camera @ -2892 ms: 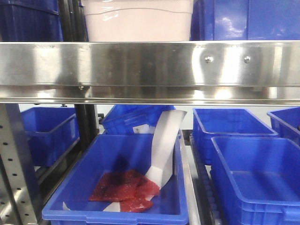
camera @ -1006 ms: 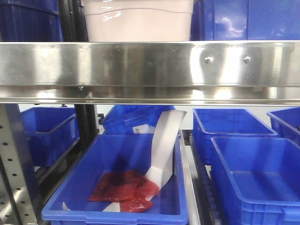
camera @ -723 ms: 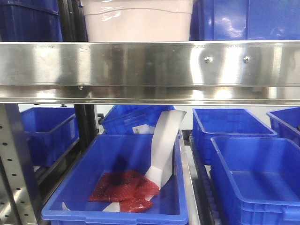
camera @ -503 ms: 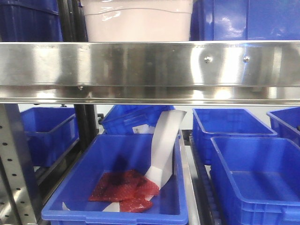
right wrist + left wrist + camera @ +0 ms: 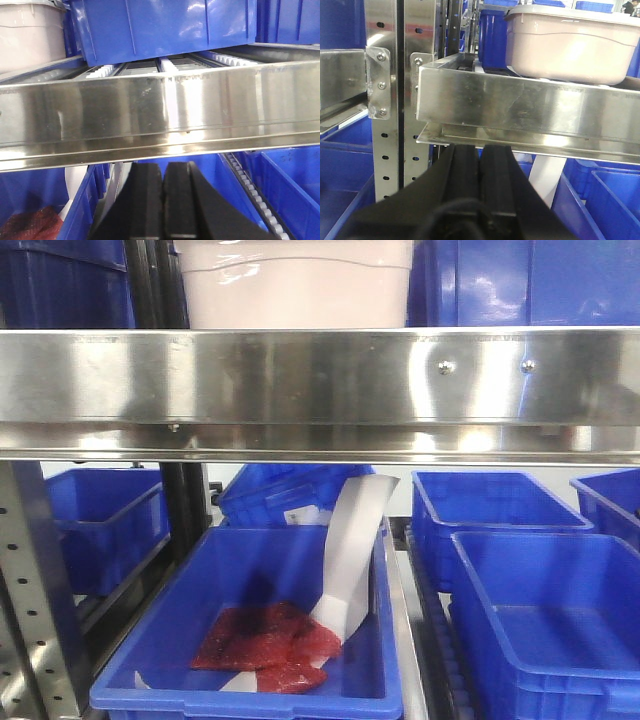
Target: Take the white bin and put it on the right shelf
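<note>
Your white bin (image 5: pixel 570 42) sits on the right shelf (image 5: pixel 520 107), up and to the right of the left gripper (image 5: pixel 480 165) and upper left of the right gripper (image 5: pixel 162 180), both pressed together below the rail, left nearer

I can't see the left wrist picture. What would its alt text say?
The left gripper, its black fingers pressed together and holding nothing, points up at the shiny steel front rail of the right shelf. The white bin sits on that shelf above, and blue bins lie below.
</note>
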